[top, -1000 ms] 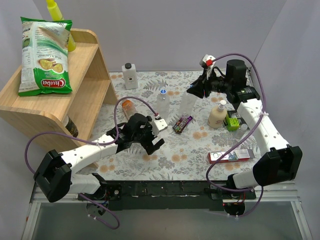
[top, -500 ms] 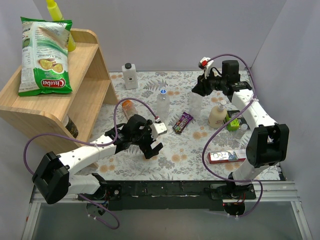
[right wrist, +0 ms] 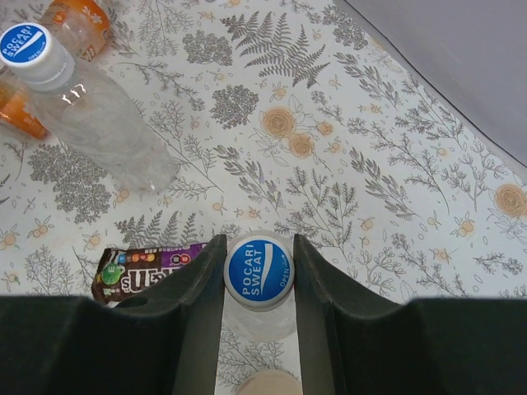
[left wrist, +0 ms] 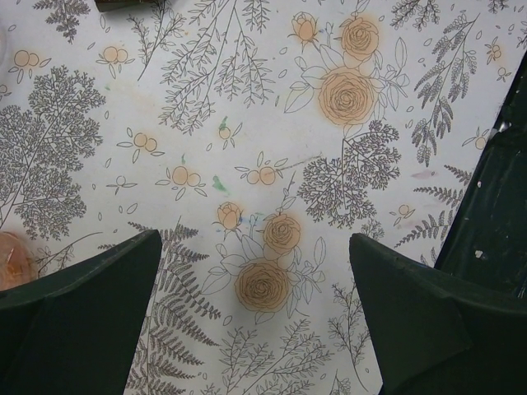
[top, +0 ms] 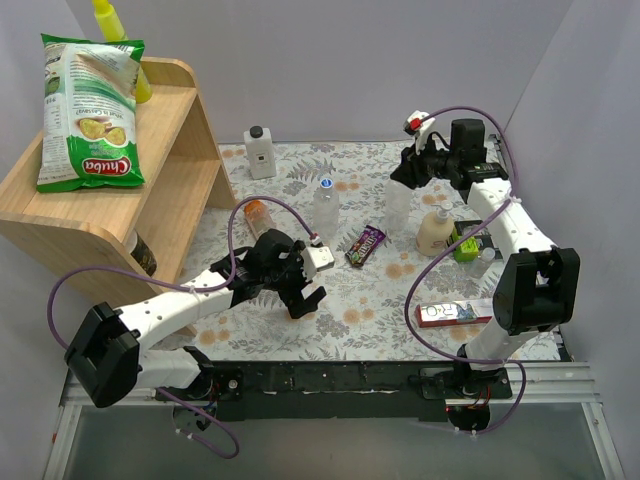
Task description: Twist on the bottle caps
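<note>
The right gripper (right wrist: 258, 244) is clamped on a blue-and-white Pocari Sweat cap (right wrist: 258, 273), one finger on each side of it. The cap sits on the neck of a clear bottle (top: 398, 212) standing upright right of centre on the floral tablecloth (top: 330, 300). At 9 o'clock from this bottle stands a second clear bottle (top: 325, 207), which has its own Pocari Sweat cap (right wrist: 26, 43) on. Further out at 9 o'clock is the orange bottle (top: 257, 214). An M&M's packet (top: 366, 244) lies at 7 o'clock from the gripped bottle, and a cream pump bottle (top: 436, 231) stands at 4 o'clock. The left gripper (left wrist: 255, 313) hangs over bare tablecloth at 7 o'clock from the second bottle. Its jaws are wide apart with nothing between them.
</note>
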You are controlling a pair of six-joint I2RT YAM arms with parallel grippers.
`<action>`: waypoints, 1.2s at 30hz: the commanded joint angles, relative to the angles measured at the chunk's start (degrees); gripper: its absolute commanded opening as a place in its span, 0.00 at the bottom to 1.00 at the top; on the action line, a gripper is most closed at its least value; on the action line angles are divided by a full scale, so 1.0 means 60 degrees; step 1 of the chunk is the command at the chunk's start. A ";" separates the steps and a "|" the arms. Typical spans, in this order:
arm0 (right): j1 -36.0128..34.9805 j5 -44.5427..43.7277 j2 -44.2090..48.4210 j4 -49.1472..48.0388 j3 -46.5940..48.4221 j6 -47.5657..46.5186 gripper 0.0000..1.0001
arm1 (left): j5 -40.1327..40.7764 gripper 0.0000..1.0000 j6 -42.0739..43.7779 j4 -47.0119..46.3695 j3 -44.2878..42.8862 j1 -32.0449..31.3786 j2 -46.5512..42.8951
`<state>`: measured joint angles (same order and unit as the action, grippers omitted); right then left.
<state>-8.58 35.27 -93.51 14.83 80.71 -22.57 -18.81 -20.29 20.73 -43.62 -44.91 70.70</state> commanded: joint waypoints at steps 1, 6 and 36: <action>0.0155 -0.0004 -0.0073 -0.0479 -0.0077 0.0011 0.08 | -0.0205 0.98 0.0086 -0.0130 0.0048 -0.0016 0.0024; 0.0214 -0.0077 -0.0190 -0.0480 -0.0092 0.0201 0.20 | -0.0191 0.98 0.0086 -0.0130 -0.0011 -0.0016 0.0082; 0.0199 -0.0546 0.0015 -0.0245 -0.0326 0.0333 0.51 | 0.1461 0.98 -0.1536 -0.0453 0.0064 0.0042 0.0038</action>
<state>-7.55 32.56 -94.24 14.63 78.85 -20.95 -15.90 -24.56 19.00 -42.48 -44.91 72.60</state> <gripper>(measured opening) 0.503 0.981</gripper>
